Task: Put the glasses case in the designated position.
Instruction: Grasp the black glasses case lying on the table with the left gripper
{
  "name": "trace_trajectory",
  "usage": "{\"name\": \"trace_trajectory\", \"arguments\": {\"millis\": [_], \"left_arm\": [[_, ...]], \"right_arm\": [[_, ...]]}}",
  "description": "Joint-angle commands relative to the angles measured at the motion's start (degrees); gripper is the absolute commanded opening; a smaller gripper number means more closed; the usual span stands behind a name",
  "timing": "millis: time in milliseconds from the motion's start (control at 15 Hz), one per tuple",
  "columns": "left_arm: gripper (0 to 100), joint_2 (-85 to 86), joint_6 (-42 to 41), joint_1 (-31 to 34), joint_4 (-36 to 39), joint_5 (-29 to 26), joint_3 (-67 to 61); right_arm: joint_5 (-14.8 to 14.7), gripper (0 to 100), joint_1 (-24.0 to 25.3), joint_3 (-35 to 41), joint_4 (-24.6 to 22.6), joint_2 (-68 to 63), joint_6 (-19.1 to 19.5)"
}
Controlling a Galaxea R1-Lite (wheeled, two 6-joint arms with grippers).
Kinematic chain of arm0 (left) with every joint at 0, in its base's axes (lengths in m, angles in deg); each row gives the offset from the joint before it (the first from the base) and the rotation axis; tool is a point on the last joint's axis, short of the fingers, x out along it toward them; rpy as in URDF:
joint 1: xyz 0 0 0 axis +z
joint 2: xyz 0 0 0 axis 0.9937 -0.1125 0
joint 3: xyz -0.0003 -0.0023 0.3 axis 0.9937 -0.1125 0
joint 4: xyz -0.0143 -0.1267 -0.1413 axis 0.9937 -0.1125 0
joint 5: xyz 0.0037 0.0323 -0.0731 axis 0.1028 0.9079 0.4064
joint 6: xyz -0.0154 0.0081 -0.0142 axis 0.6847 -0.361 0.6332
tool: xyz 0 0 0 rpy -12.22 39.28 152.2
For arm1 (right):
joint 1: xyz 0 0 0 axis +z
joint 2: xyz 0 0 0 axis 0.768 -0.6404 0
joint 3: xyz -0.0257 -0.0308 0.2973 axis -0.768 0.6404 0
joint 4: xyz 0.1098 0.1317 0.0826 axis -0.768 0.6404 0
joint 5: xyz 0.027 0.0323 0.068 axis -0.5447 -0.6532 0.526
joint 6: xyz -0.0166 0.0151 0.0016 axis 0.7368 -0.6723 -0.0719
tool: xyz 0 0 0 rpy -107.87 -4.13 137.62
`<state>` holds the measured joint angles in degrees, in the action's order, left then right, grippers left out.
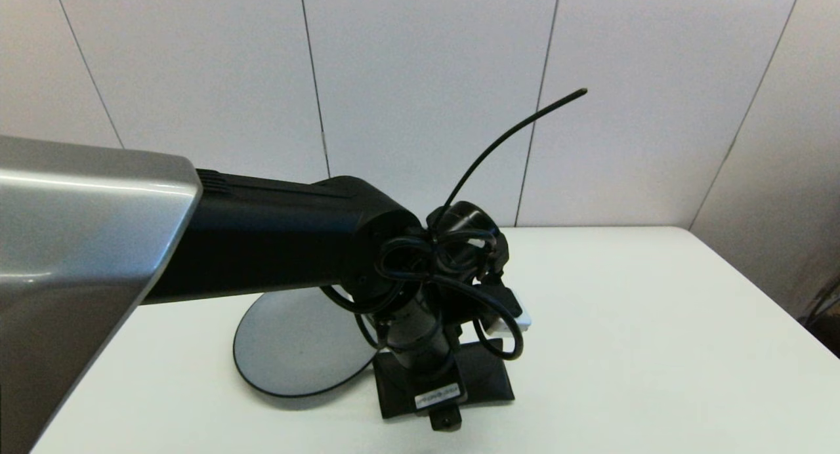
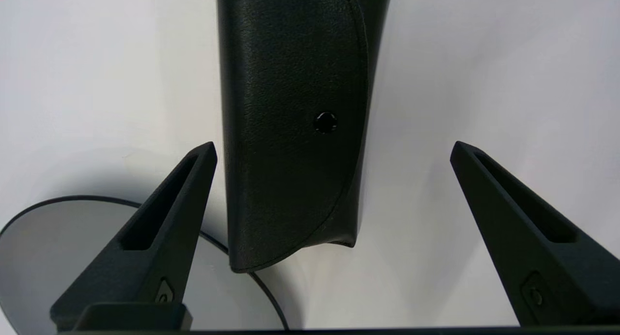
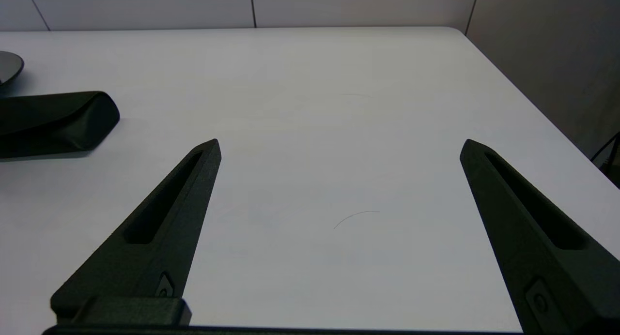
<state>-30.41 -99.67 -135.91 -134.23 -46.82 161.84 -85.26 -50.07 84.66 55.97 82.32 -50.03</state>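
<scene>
Small black leather-like glasses case [image 2: 290, 127], flap and snap button up, lies flat on the white table [image 1: 656, 323], one end at or perhaps just over the rim of the round grey black-rimmed plate [image 1: 295, 349]; contact unclear. Left gripper [image 2: 332, 148] hangs directly above the case, fingers [image 2: 164, 219] spread wide either side, nothing held. Right gripper [image 3: 339, 146] low over bare tabletop, well apart from the case, fingers spread, empty.
</scene>
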Motion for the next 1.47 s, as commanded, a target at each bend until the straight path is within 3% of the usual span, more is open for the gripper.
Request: {"name": "trace_trajectory", "arguments": {"millis": [67, 1467], "left_arm": [[100, -1.33, -0.23, -0.19, -0.19, -0.02, 0.11], [100, -3.62, 1.79, -0.28, -0.1, 2.79, 0.38]], "right_arm": [[0.02, 100, 0.07, 0.0, 0.04, -0.09, -0.02], [0.02, 100, -0.02, 0.0, -0.05, -0.09, -0.02]]}}
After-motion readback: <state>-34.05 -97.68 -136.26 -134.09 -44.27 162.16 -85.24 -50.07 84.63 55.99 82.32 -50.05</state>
